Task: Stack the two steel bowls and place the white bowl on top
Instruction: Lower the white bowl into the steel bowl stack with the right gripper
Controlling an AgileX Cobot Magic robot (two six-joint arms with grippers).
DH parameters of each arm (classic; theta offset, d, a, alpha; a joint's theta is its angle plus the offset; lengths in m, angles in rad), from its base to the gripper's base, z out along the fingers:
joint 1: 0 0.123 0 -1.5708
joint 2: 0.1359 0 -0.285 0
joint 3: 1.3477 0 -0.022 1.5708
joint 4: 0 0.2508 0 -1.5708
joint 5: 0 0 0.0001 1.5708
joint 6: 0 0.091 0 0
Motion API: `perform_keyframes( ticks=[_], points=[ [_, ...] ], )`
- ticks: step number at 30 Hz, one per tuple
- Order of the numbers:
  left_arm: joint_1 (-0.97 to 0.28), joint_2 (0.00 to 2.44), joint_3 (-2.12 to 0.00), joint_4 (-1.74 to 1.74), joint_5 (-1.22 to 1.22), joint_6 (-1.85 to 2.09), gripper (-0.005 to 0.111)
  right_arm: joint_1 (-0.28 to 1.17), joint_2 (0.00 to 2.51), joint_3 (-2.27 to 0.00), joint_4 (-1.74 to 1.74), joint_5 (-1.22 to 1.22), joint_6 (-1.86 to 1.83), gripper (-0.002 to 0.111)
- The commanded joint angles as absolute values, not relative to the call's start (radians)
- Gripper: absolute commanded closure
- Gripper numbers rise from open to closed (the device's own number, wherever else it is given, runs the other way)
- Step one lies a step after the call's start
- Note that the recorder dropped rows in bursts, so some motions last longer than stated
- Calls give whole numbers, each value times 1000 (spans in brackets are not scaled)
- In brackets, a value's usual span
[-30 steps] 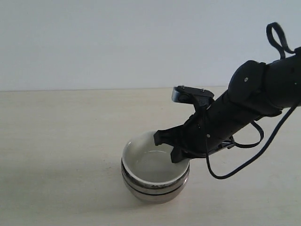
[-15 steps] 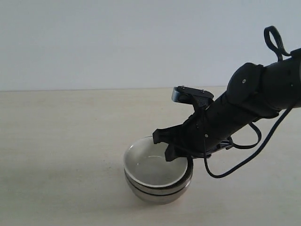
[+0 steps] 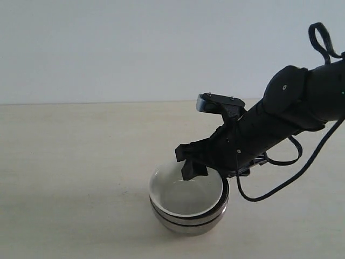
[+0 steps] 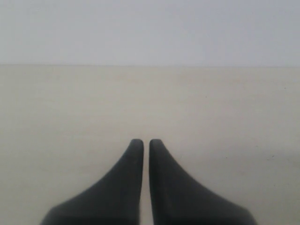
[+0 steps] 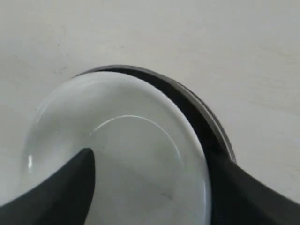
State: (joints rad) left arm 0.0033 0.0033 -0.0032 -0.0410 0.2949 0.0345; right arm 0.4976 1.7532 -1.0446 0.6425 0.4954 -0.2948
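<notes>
The two steel bowls (image 3: 187,225) sit nested on the table, shiny, with a dark seam between them. The white bowl (image 3: 183,198) rests inside them, and its rim shows just above the steel rim (image 5: 207,115). My right gripper (image 3: 205,172) hangs over the stack, open. One finger is over the white bowl's inside (image 5: 126,140). The other finger is outside the white rim, in the dark gap by the steel rim, and neither presses the bowl. My left gripper (image 4: 141,143) is shut on nothing above bare table. It is out of the exterior view.
The pale tabletop (image 3: 70,162) stretches all round the stack, with a plain wall behind. A black cable (image 3: 280,186) loops under the right arm, close to the table.
My right gripper has gone from shut on nothing to open. The white bowl has settled lower into the steel bowls. The stack has shifted a little to the right.
</notes>
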Motion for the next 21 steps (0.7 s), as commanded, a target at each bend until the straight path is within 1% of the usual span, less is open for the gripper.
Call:
perform_keyframes(
  ticks=[1, 8, 21],
  points=[
    [7, 0, 0, -41, 296, 33, 103, 496, 1687, -1049, 641, 498, -304, 49],
    [7, 0, 0, -41, 296, 33, 103, 496, 1622, -1049, 637, 529, -306, 49],
    [7, 0, 0, -41, 296, 33, 103, 496, 1630, -1047, 535, 544, -258, 49]
  ],
)
